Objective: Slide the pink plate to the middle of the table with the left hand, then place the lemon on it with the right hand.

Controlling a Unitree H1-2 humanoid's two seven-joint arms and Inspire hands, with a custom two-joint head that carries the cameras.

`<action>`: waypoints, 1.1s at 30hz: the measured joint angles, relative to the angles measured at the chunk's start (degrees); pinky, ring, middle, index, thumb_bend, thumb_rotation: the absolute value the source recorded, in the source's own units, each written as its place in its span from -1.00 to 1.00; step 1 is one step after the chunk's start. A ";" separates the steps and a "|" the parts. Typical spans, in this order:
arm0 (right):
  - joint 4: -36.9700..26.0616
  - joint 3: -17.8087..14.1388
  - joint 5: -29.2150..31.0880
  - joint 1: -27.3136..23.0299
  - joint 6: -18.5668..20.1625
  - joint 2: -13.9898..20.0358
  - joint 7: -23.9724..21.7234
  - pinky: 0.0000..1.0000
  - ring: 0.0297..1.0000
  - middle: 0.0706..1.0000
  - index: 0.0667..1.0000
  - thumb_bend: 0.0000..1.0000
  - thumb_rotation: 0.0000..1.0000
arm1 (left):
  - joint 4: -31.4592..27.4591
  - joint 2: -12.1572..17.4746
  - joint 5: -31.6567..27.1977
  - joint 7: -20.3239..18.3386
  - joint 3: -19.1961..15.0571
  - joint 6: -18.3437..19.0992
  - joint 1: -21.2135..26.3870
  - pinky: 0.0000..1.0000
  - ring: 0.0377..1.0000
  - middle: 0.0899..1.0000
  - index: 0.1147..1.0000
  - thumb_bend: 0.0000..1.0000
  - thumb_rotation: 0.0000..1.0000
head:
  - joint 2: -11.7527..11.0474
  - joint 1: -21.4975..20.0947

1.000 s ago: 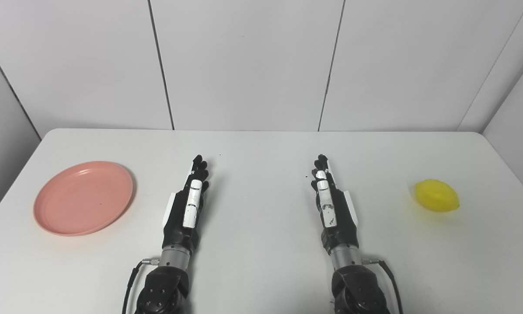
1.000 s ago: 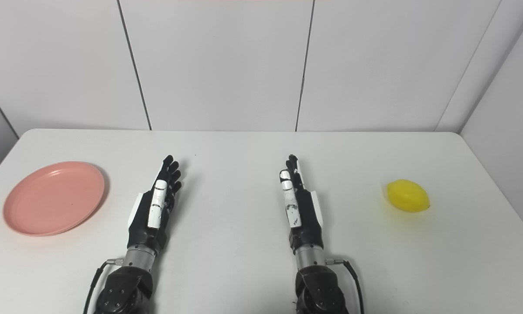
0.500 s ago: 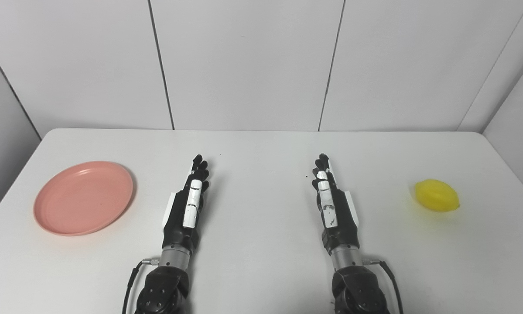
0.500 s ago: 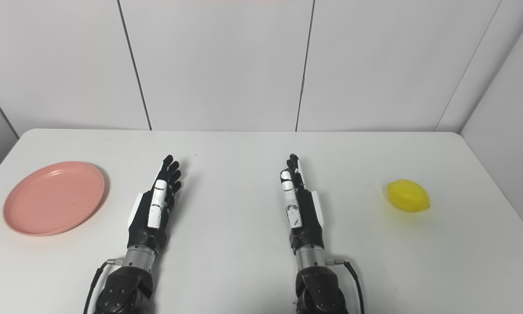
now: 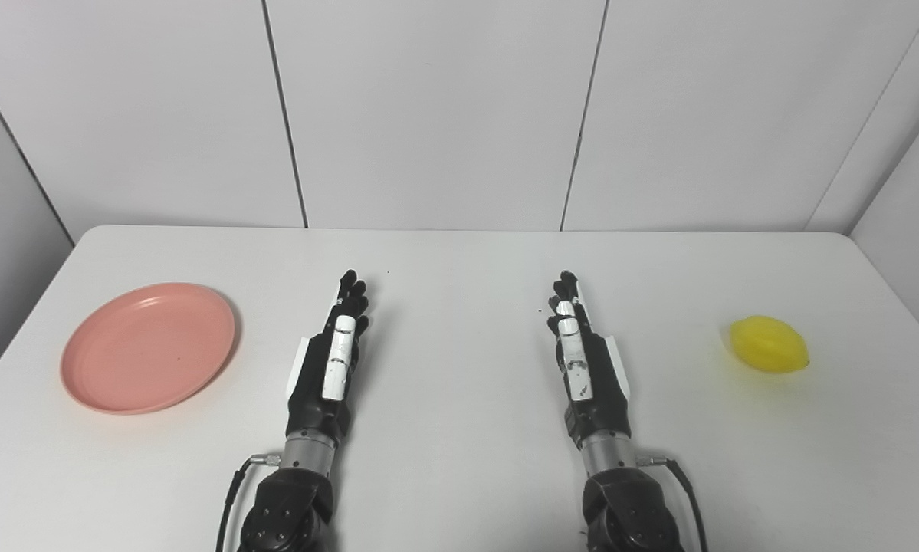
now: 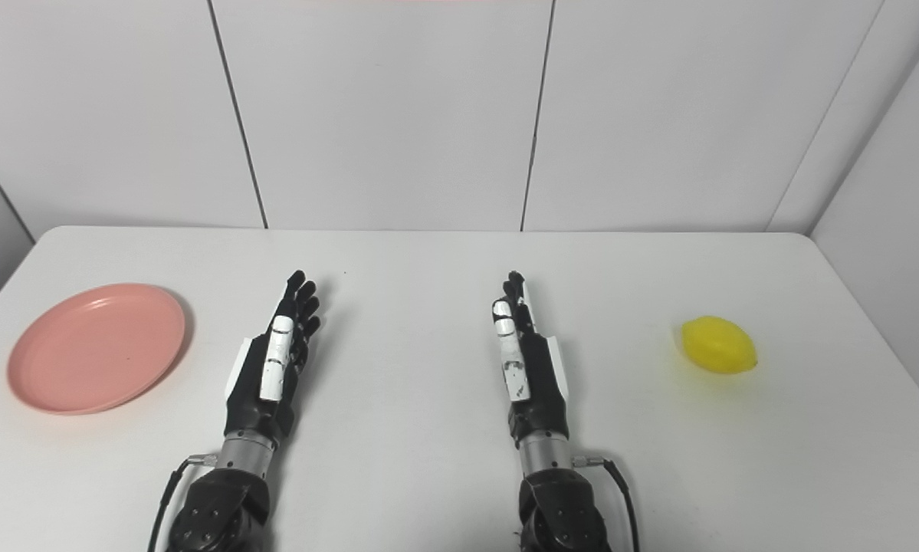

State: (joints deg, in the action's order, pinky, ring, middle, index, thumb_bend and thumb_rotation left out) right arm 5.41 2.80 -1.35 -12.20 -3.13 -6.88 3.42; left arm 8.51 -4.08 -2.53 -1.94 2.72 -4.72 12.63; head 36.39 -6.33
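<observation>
Left eye view: pink plate [image 5: 148, 348] sat far left, lemon [image 5: 769, 344] far right on table [image 5: 459, 460]. Left hand [image 5: 329, 362] and right hand [image 5: 583, 360] lay flat, fingers straight, holding nothing. Best hook the plate's outer rim and drag inward.

A white table [image 5: 459, 261] with rounded far corners filled the near and middle field. Behind its far edge stood a white panelled wall [image 5: 428, 107], divided by dark vertical seams and angled inward at both sides.
</observation>
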 measured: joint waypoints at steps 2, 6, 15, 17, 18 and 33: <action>0.00 -0.01 0.01 0.00 0.00 0.02 -0.01 1.00 1.00 1.00 1.00 0.48 0.98 | 0.02 -0.01 0.26 0.13 0.03 -0.06 0.00 0.97 0.96 0.95 0.92 0.17 1.00 | 0.00 0.44; 0.00 -0.03 0.28 0.01 -0.01 0.04 -0.06 1.00 1.00 1.00 1.00 0.50 0.98 | 0.10 -0.07 1.38 0.30 0.20 -0.41 0.00 0.95 0.95 0.94 0.91 0.17 1.00 | 0.00 0.62; -0.01 -0.02 0.32 0.06 0.00 0.24 -0.15 1.00 1.00 1.00 1.00 0.54 0.99 | 0.09 -0.15 1.22 0.25 0.09 -0.40 0.00 1.00 0.97 0.95 0.92 0.15 1.00 | -0.18 0.44; -0.01 -0.02 0.30 0.06 -0.01 0.24 -0.14 1.00 1.00 1.00 1.00 0.52 0.99 | 0.09 -0.15 1.22 0.25 0.10 -0.40 0.00 1.00 0.98 0.96 0.92 0.15 1.00 | -0.09 0.44; 0.00 -0.02 0.30 0.06 -0.01 0.24 -0.13 1.00 1.00 1.00 1.00 0.51 0.99 | 0.09 -0.15 1.22 0.26 0.10 -0.40 0.00 1.00 0.97 0.95 0.92 0.16 1.00 | -0.09 0.44; -0.01 -0.02 0.36 0.06 0.00 0.24 -0.14 1.00 1.00 1.00 1.00 0.51 0.97 | 0.09 -0.14 1.40 0.29 0.13 -0.40 0.01 0.99 0.97 0.95 0.91 0.16 1.00 | -0.09 0.44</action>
State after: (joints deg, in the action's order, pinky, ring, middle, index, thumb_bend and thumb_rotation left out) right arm 5.40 2.78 -1.00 -12.14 -3.13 -6.64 3.27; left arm 8.60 -4.22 -1.13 -1.65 2.85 -5.12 12.63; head 36.30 -5.89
